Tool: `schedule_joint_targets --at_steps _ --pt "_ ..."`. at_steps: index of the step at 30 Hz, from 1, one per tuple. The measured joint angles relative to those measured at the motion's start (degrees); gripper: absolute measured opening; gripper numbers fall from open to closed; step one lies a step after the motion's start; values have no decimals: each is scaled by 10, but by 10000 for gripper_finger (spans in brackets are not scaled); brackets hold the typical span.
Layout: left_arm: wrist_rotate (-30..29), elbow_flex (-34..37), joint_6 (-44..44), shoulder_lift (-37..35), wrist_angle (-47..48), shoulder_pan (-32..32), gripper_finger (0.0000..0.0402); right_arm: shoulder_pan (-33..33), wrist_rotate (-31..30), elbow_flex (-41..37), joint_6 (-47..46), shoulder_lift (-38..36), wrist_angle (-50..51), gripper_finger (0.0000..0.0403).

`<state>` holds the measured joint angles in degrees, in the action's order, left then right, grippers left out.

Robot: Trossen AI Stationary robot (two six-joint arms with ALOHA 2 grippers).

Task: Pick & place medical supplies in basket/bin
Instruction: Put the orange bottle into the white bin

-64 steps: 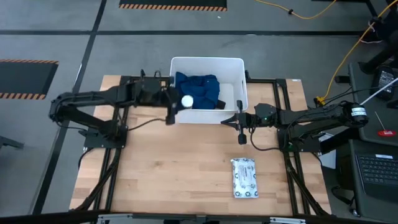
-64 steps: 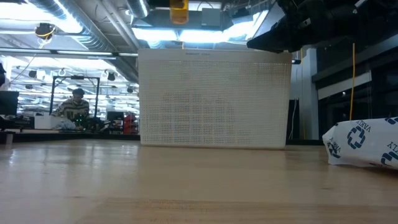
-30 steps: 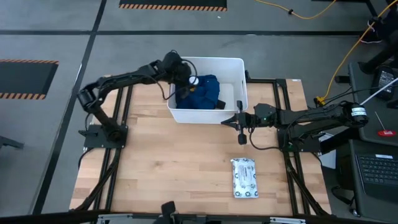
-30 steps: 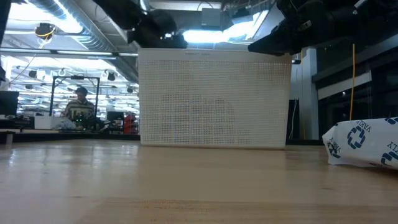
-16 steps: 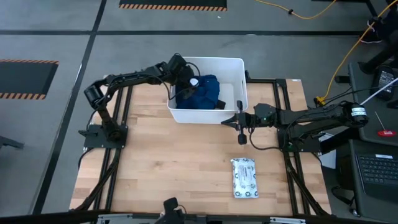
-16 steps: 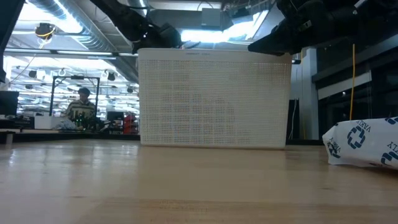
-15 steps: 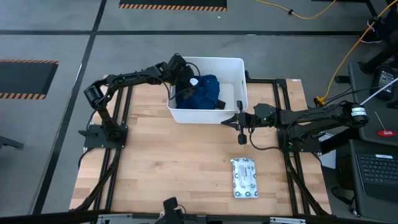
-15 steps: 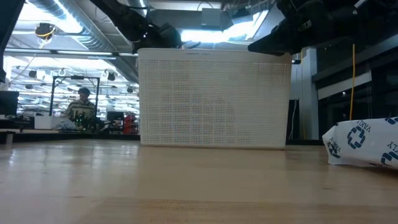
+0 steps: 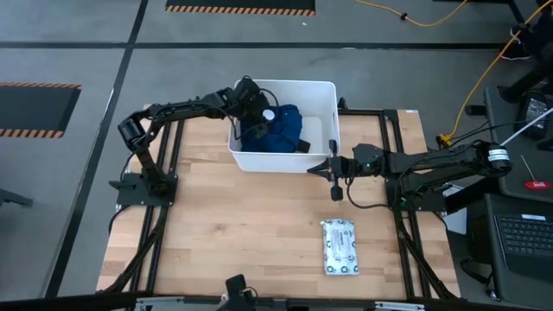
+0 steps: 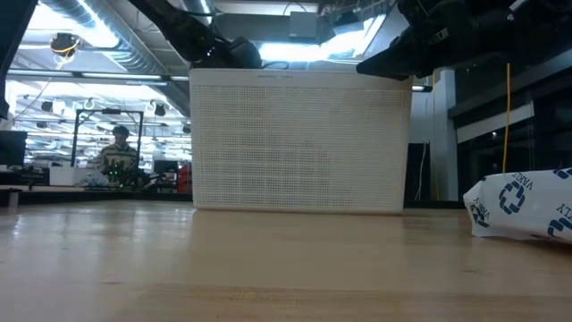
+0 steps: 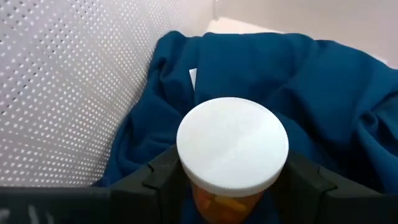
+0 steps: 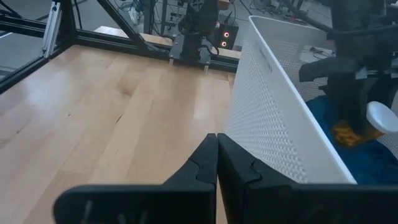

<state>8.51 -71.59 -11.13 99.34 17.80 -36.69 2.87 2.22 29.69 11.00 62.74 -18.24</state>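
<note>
Across the pale wooden table (image 9: 259, 233) we see the white perforated plastic tub (image 9: 324, 95). Our left gripper (image 9: 257, 113) clamps the small white-capped orange bottle (image 11: 232, 149) above the dark blue cloth (image 11: 323, 87) inside. Our right gripper (image 9: 335, 169), fingers together, waits beside the tub; the flat printed packet (image 9: 339, 247) lies apart.

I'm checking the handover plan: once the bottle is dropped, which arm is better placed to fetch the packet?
Right. The right gripper is shut and empty, on the packet's side of the table. The left gripper is inside the bin, holding the bottle over the cloth.
</note>
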Motion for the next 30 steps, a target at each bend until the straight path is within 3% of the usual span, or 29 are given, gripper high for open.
schedule_joint_targets --at_steps 12,23,30 --pt "-19 -10 -51 -3 4 16 205 0 0 0 0 0 0 8" --pt "-53 -35 -75 -4 22 34 182 0 0 0 -2 0 1 8" --pt "-107 -35 -66 -4 50 34 219 0 0 0 -2 0 1 8"
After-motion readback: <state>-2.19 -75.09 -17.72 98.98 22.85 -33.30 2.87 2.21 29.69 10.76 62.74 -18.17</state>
